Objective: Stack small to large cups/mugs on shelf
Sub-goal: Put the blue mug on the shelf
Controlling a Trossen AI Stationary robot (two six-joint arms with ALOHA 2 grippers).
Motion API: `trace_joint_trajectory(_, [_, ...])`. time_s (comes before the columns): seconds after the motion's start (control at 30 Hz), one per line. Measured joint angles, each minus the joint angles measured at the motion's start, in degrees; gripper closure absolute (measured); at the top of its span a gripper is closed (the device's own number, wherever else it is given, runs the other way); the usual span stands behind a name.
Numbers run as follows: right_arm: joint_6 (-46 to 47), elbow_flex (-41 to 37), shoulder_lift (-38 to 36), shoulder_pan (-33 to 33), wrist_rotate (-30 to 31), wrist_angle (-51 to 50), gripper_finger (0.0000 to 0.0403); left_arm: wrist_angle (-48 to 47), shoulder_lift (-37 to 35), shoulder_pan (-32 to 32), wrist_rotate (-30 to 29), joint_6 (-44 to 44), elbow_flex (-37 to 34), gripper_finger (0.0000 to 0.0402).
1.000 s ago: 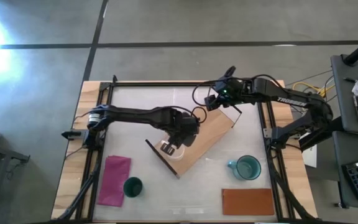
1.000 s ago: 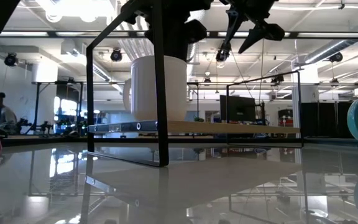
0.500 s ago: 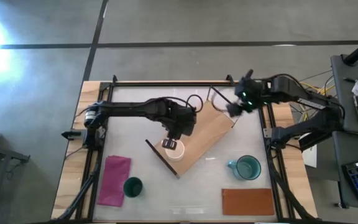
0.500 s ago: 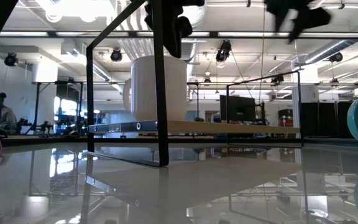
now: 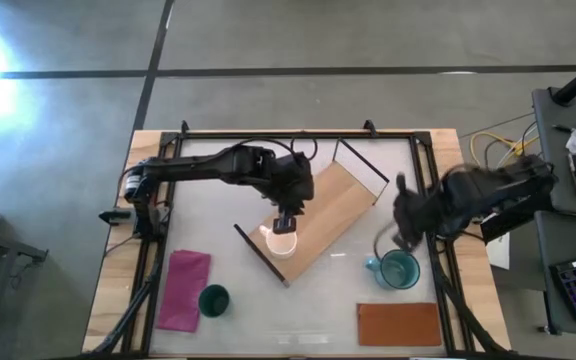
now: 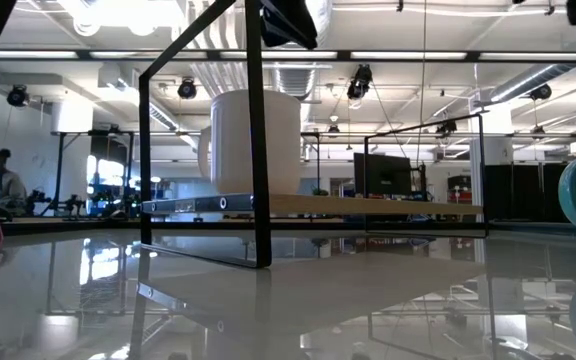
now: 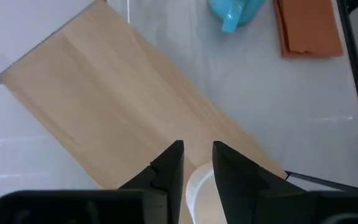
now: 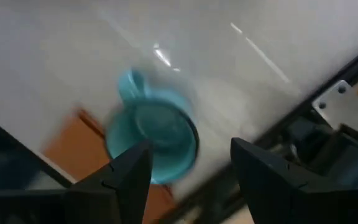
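The small white mug (image 5: 281, 241) stands upright by its base on the near left end of the light-wood shelf (image 5: 333, 205); it also shows in the low view (image 6: 256, 140). My left gripper (image 7: 197, 163) hangs just above the mug, clear of it, its fingers a narrow gap apart. The teal mug (image 5: 399, 270) stands on the table at the right. My right gripper (image 8: 191, 165) is part open and empty in the air above the teal mug (image 8: 157, 137). The dark green tumbler (image 5: 214, 300) stands near the table's near left.
A magenta cloth (image 5: 185, 288) lies beside the tumbler. A brown-orange mat (image 5: 398, 323) lies at the near right, just nearer than the teal mug. The shelf's black end frames (image 6: 256, 150) stand up at both of its ends. A black frame runs round the table.
My left gripper has come off the white mug and risen, drifting slightly toward the far edge; the mug stays upright on the shelf. My right gripper has swung from above the shelf's far end toward the table's right and near edges, to above the teal mug.
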Motion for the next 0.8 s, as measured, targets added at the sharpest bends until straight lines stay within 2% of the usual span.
trace_joint_trajectory(0.1, [1.33,-3.73,1.71,6.53,0.68,0.28,0.0193,0.35,-0.65,0.01,-0.12,-0.09,0.00,0.0331])
trace_joint_trajectory(0.27, [4.41,-11.55,2.89,12.43,-0.26,3.52,0.0193,0.34,-0.90,0.03,-0.04,-0.14,0.00,0.0331])
trace_joint_trajectory(0.57, [8.77,-23.82,1.91,13.83,0.89,17.45,0.0193,0.27,-0.90,0.11,-0.12,-0.03,-0.20,0.0331])
trace_joint_trajectory(0.8, [13.62,-30.65,1.94,13.83,3.80,22.96,0.0194,0.23,-0.90,0.91,-0.11,0.01,-0.22,0.0331])
